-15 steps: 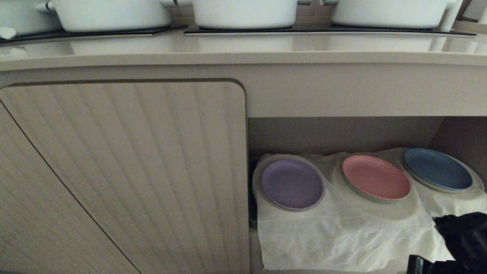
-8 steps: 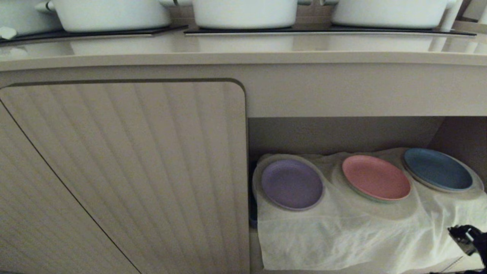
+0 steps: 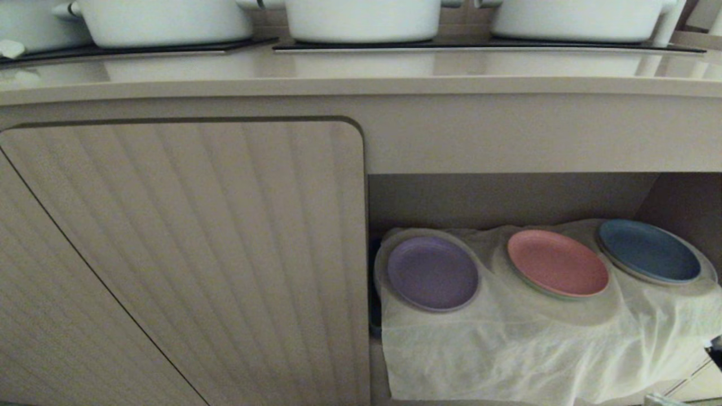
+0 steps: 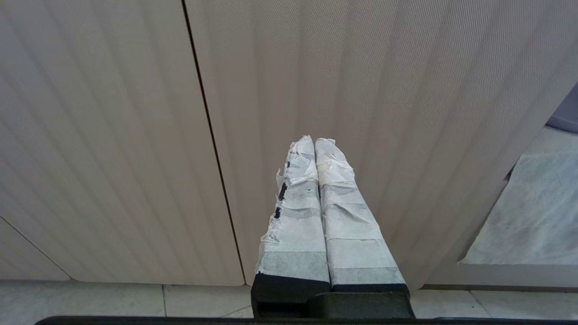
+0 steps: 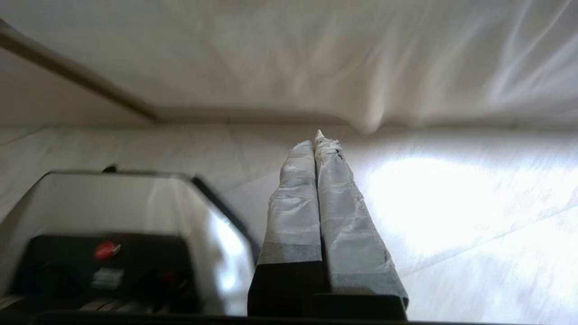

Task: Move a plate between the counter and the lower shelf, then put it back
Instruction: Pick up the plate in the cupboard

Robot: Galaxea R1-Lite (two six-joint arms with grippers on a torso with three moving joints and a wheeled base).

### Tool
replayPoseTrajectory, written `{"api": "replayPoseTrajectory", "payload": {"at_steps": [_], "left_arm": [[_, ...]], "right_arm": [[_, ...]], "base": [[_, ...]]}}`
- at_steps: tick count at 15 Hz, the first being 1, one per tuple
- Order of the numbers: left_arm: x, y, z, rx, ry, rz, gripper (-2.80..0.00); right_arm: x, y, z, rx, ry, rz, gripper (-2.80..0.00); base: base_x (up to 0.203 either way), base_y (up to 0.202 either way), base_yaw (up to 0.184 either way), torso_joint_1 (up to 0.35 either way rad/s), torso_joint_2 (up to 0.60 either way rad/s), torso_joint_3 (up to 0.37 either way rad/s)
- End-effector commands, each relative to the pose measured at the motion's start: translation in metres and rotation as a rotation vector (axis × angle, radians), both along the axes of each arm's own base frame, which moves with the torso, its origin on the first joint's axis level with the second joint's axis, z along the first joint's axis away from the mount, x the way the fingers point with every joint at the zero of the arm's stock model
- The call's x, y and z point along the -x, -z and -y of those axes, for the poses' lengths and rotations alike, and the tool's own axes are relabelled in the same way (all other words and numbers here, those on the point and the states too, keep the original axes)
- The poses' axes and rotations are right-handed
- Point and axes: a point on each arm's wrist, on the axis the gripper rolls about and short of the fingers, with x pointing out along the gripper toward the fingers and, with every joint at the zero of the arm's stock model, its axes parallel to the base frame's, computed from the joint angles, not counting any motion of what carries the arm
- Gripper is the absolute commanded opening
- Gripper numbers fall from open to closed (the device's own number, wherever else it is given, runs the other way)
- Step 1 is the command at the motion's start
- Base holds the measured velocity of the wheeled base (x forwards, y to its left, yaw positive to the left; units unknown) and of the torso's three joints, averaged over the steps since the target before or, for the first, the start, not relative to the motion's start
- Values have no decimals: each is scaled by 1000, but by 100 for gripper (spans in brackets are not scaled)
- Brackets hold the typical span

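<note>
I see the lilac plate (image 3: 432, 272) on the lower shelf (image 3: 507, 197), at the cloth's (image 3: 507, 349) left edge beside the door (image 3: 186, 254); my right hand (image 5: 318, 140) (fingers pressed together, empty) hangs below the shelf's front edge

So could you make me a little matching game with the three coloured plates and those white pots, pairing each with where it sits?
Things:
1. lilac plate
2. salmon-pink plate
3. dark blue plate
4. white pots

Places:
A. up on the counter
B. rightmost on the lower shelf
C. leftmost on the shelf's white cloth, beside the cupboard door
D. middle of the shelf

Pairs: 1-C, 2-D, 3-B, 4-A
</note>
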Motion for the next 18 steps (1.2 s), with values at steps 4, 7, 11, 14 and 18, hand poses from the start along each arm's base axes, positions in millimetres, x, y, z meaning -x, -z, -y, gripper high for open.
{"api": "replayPoseTrajectory", "payload": {"at_steps": [4,7,11,14,18], "left_arm": [[0,0,0,0,-1,-1,-280],[0,0,0,0,-1,-1,-280],[0,0,0,0,-1,-1,-280],[0,0,0,0,-1,-1,-280],[0,0,0,0,-1,-1,-280]], "right_arm": [[18,6,9,54,22,78,-280],[28,11,12,103,22,29,-280],[38,11,15,125,27,64,-280],[44,9,15,113,17,118,-280],[55,6,16,136,-21,226,-280]], "base": [[0,0,0,0,0,0],[0,0,0,0,0,0],[0,0,0,0,0,0],[0,0,0,0,0,0],[0,0,0,0,0,0]]}}
